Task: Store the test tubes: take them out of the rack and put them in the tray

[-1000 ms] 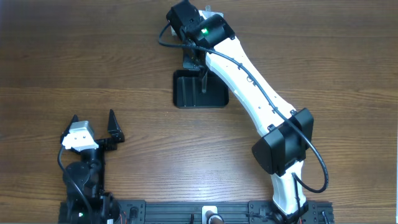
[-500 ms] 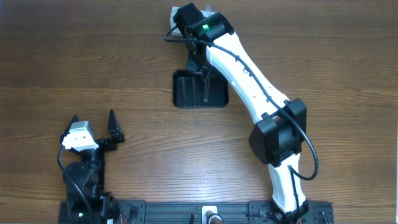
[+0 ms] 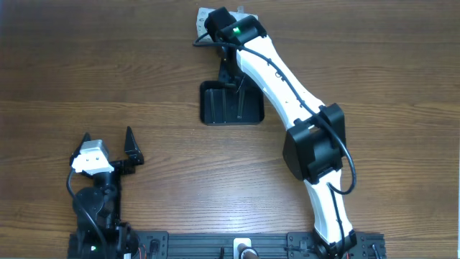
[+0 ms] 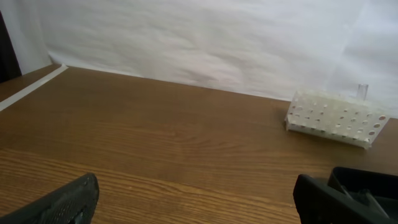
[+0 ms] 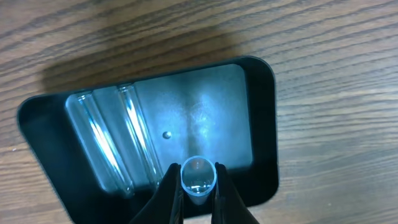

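A black tray (image 3: 210, 115) lies in the far middle of the table, with the white rack (image 3: 204, 14) just beyond it. My right gripper (image 3: 232, 85) hangs over the tray, shut on a clear test tube (image 5: 198, 176) that I see end-on between its fingers. Two tubes (image 5: 93, 143) lie side by side along one side of the tray (image 5: 208, 115). From the left wrist, the rack (image 4: 336, 115) holds one upright tube (image 4: 363, 91) at its far corner. My left gripper (image 3: 108, 142) rests open near the left base, with nothing in it.
Bare wooden table surrounds the tray and rack on all sides. A white backdrop (image 4: 199, 37) rises behind the table's far edge. The right arm's long white link (image 3: 280, 86) crosses the space to the right of the tray.
The right arm's elbow has swung left and farther up the table while its gripper stays over the tray with the tube. The left arm has not moved.
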Robot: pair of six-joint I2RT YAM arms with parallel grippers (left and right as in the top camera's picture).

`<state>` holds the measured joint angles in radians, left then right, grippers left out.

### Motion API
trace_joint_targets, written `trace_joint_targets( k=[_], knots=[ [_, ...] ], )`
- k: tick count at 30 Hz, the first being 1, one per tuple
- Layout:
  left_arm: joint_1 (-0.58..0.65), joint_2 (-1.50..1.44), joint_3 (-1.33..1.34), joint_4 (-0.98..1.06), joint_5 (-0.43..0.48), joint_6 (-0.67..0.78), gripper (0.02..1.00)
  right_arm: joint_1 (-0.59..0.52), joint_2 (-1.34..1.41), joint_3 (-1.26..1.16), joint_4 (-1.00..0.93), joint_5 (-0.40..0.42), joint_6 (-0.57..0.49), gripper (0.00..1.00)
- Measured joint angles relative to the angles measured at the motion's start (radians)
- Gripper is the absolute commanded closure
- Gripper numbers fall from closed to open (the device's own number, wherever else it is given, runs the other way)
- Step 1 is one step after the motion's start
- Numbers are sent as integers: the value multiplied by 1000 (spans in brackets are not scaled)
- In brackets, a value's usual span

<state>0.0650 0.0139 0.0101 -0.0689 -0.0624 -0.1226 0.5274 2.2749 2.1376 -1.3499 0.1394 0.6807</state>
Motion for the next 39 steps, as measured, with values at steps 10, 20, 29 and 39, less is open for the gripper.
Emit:
trace_joint_targets(
  k=[10,20,29,39],
  knots=[
    [0,0,0,0,0,0,23,0,59,0,42,0,0,980],
    [0,0,0,0,0,0,20,-12,85,0,99,-1,0,967],
    [0,0,0,0,0,0,20,-25,142,0,102,-3,1,961],
    [0,0,0,0,0,0,20,-25,154,0,111,-3,0,917]
  ],
)
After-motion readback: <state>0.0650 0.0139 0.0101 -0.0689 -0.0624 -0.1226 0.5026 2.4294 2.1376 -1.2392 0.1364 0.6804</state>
